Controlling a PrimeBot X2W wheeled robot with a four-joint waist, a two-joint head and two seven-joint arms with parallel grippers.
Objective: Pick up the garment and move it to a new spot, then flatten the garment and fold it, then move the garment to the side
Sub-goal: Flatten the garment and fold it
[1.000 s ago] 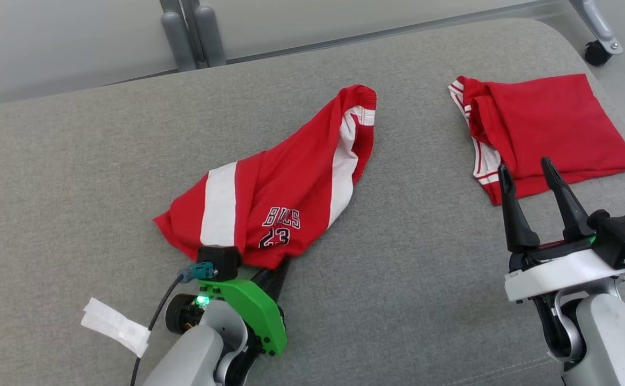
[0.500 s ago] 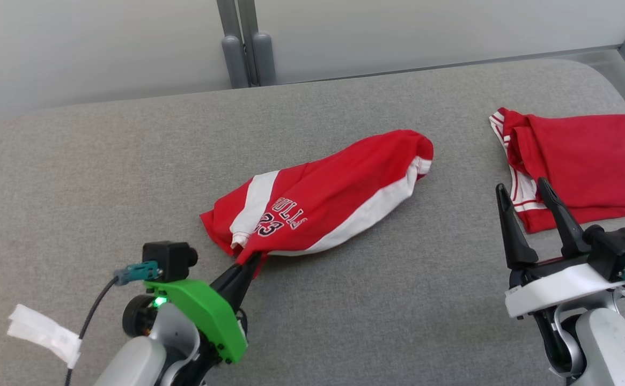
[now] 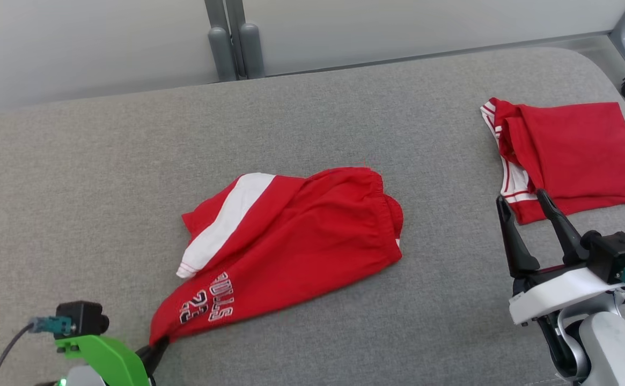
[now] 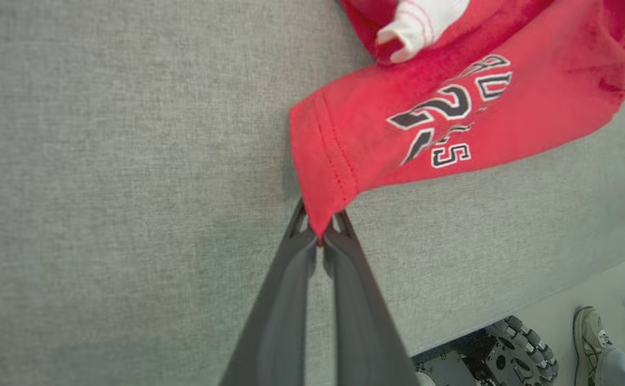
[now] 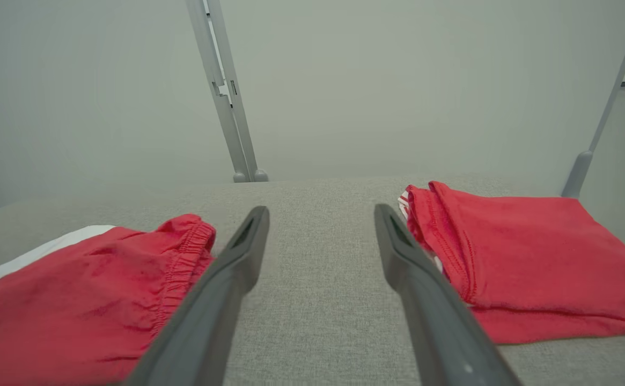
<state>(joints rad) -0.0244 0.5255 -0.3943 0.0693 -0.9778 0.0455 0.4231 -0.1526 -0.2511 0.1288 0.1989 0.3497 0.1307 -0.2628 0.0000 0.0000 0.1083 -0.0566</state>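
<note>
Clamping left gripper (image 4: 320, 228): its two dark fingers are pressed together on the hem corner of the garment (image 3: 301, 236). In the head view it sits at 7 o'clock, at the bottom edge.
Garment: red shorts with a white side stripe and dark lettering with "23". They lie in the middle of the surface and stretch from the pinched corner at 7 o'clock to the elastic waistband at 2 o'clock. The white stripe is at the 10 o'clock side of the cloth.
Grey cloth surface (image 3: 103, 177): it carries both red pieces, which are well apart.
Right gripper (image 3: 521, 199): the fingers stand wide apart with nothing between them. It is at 4 o'clock in the head view, with tips pointing to 12 o'clock, near the 7 o'clock corner of the folded red piece (image 3: 575, 150).
Folded red piece: a flat rectangle at 2 o'clock in the head view, with white striped trim on its 9 o'clock side.
Shoe (image 4: 591, 332): a person's foot on the floor, at 5 o'clock of the left wrist view, near a ribbed wheel (image 4: 516, 348).
</note>
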